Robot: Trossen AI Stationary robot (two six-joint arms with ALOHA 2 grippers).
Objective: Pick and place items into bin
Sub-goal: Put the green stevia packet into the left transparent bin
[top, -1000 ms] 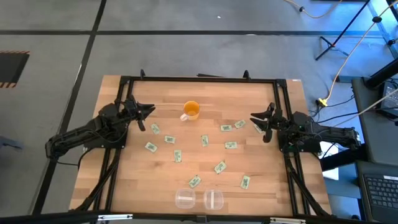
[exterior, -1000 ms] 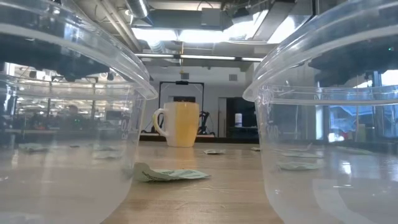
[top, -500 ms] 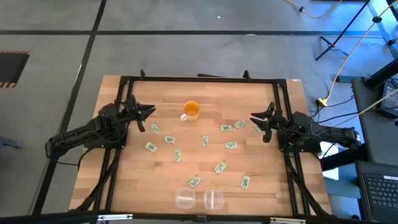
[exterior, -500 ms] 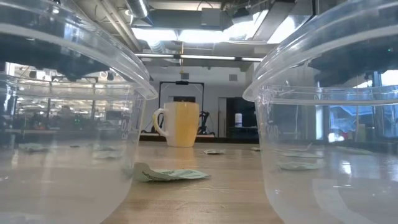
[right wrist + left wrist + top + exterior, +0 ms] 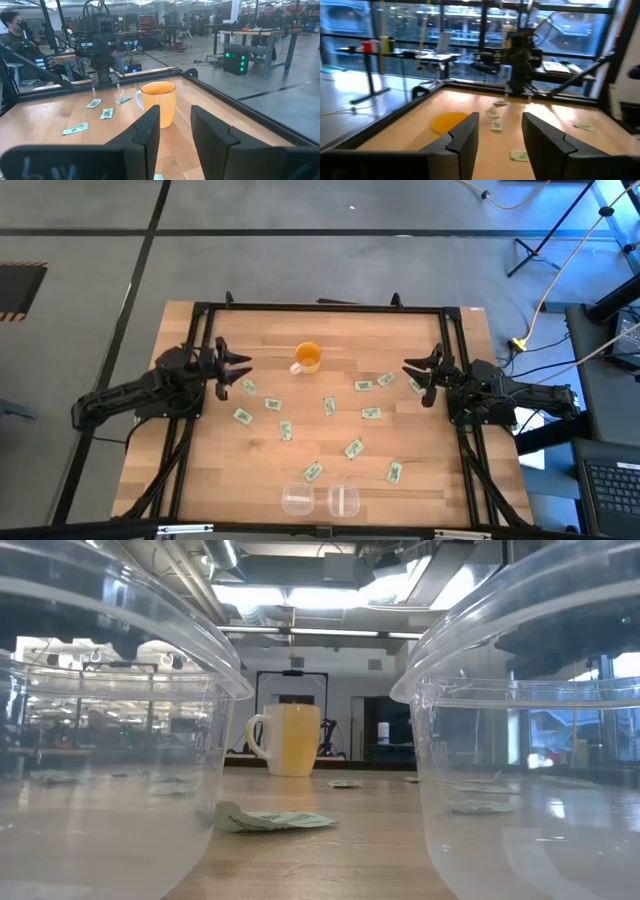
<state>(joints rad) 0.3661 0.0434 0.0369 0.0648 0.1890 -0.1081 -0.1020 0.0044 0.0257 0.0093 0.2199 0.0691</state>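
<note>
Nearest the front edge stand two clear bins point(image 5: 318, 500), nothing visible in them. Behind them the packets point(image 5: 328, 407) lie scattered flat over the table's middle, and beyond is the cup point(image 5: 307, 357). The left gripper point(image 5: 238, 370) hangs spread and empty just beside a packet point(image 5: 249, 387) — I judge it goes on past this, toward the packets near the bins. After that: lower, pinch. The right gripper point(image 5: 428, 376) waits, parted, holding nothing.

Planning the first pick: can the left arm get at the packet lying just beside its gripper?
Probably yes. The left gripper is open and empty, the packet lies flat on bare wood close by, and the orange cup stands well off to the side.
</note>
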